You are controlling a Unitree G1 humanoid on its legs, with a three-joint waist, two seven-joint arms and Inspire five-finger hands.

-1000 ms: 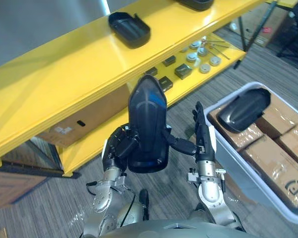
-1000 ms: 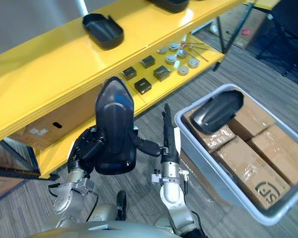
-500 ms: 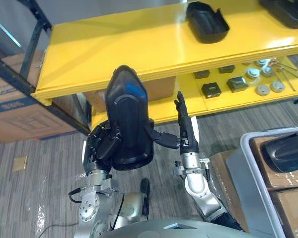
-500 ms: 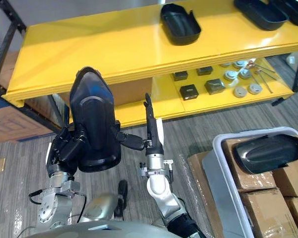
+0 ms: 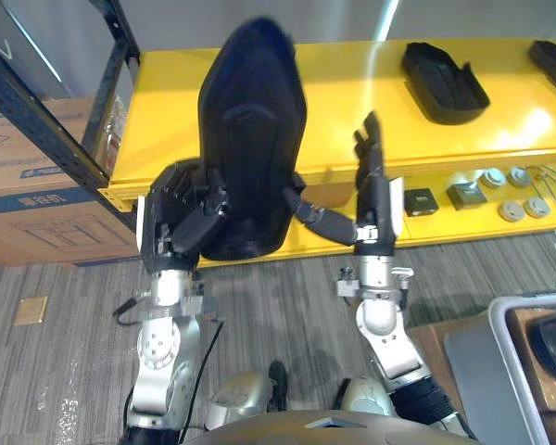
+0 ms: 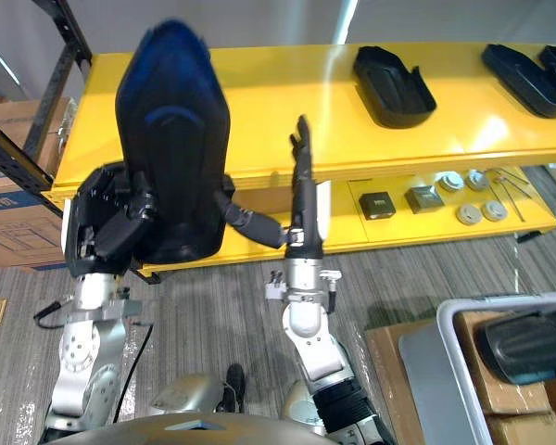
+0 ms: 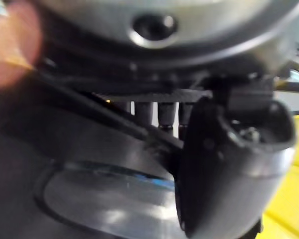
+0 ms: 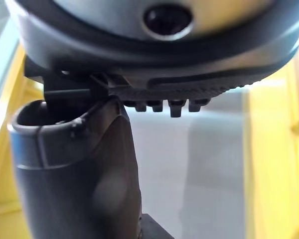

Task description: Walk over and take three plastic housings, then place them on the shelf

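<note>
Left hand (image 5: 181,222) has its fingers wrapped round the bottom end of a black housing (image 5: 250,139). It's held upright in front of the yellow shelf (image 5: 167,111), toward the shelf's left end.

Right hand (image 6: 306,195) is just beside the housing on the side nearer the shelf's middle. Fingers are straight up and it's holding nothing. The thumb is stretched toward the housing's edge, can't tell if it touches.

A second housing (image 6: 394,85) and a third housing (image 6: 524,79) lie on the shelf top, well apart from the held one. Another, the spare housing (image 6: 528,348), sits in the grey bin (image 6: 496,303) on the floor in front of the shelf's right part.

Risks as I read them:
- The grip is low on a tall part, so it could pivot or slip when tipped flat.
- The bottom end could clip the shelf's front lip if it isn't lifted clear.
- Set down too near the left end, it could overhang and fall.
</note>
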